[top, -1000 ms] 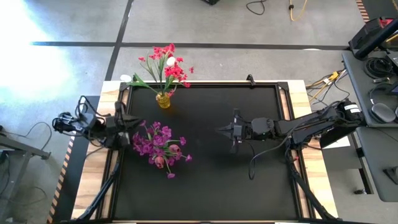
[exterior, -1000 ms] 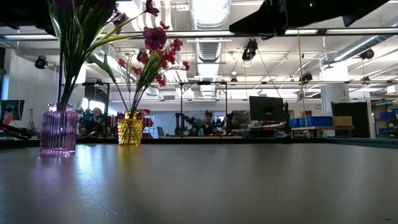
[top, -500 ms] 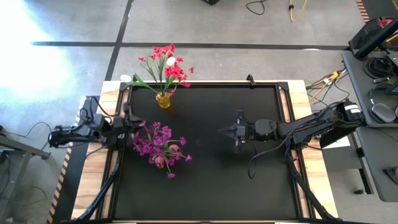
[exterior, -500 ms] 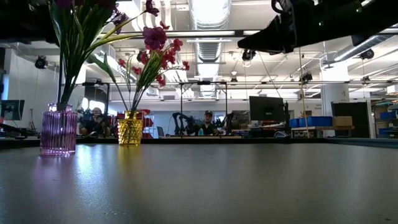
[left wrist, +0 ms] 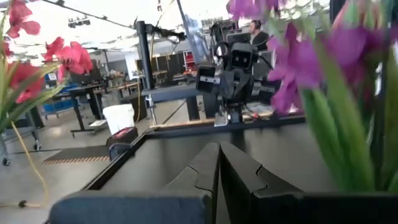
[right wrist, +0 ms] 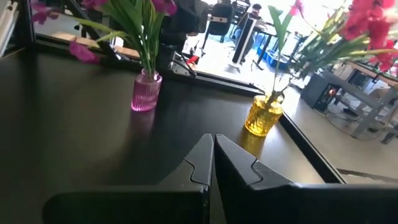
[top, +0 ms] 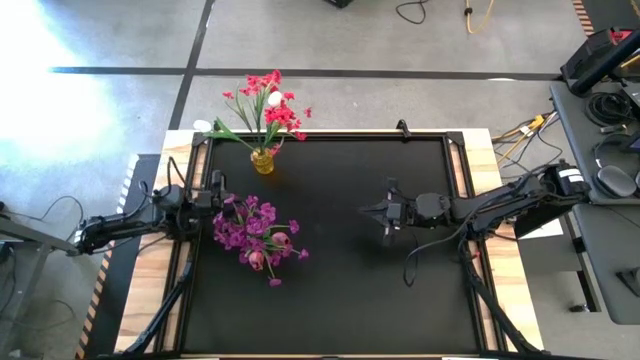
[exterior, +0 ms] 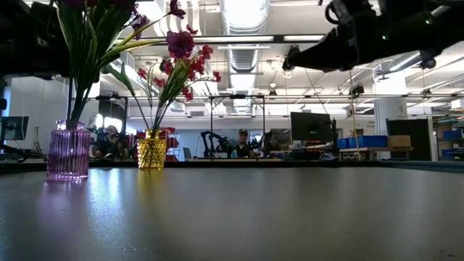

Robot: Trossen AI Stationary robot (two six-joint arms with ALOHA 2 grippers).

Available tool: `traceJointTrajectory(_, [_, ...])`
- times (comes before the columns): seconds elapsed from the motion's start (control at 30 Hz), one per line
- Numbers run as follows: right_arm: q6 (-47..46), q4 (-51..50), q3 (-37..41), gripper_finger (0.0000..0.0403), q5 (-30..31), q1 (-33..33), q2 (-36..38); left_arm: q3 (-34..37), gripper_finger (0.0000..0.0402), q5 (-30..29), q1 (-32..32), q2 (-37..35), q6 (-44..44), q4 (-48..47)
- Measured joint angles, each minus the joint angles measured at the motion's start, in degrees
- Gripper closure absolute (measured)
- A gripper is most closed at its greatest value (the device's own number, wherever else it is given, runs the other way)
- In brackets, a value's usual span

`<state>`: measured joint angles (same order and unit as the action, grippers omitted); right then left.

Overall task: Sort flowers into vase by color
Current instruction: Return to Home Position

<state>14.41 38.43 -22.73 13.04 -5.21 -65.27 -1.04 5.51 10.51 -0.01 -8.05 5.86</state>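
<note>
Purple-magenta artificial flowers (top: 255,235) stand upright in a ribbed pink glass vase (exterior: 68,151), just beside the closed left gripper (top: 222,194); the closed right gripper (top: 366,210) is well apart.

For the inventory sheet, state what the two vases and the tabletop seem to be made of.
Purple vase: likely tinted glass, glossy and ribbed; light passes through it, though clear plastic is possible. Yellow vase: same look, amber, textured, see-through with bright glints. Tabletop: dark matte sheet, faintly grainy, with soft reflections; exact material unclear.
</note>
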Motion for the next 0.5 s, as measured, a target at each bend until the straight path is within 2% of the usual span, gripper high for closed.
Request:
traceJointTrajectory(0.13, [-0.98, 3.69, 5.56, 0.0394, 0.00, -0.02, 3.64, 0.43, 0.0402, -0.03, 0.00, -0.02, -0.31, -0.61])
traceJointTrajectory(0.27, [-1.98, 4.48, 11.25, 0.0394, -0.05, -0.14, 10.39, 0.46, 0.0402, -0.09, -0.01, 0.00, -0.40, -0.77])
traceJointTrajectory(0.4, [-4.04, 1.36, 15.78, 0.0394, -0.98, -0.15, 19.48, 0.46, 0.0402, -0.49, -0.01, 0.00, -1.19, -0.76])
traceJointTrajectory(0.5, [-4.37, -4.09, 17.64, 0.0394, 0.59, -0.15, 26.82, 0.46, 0.0402, -1.67, -0.01, 0.00, -1.33, -0.76])
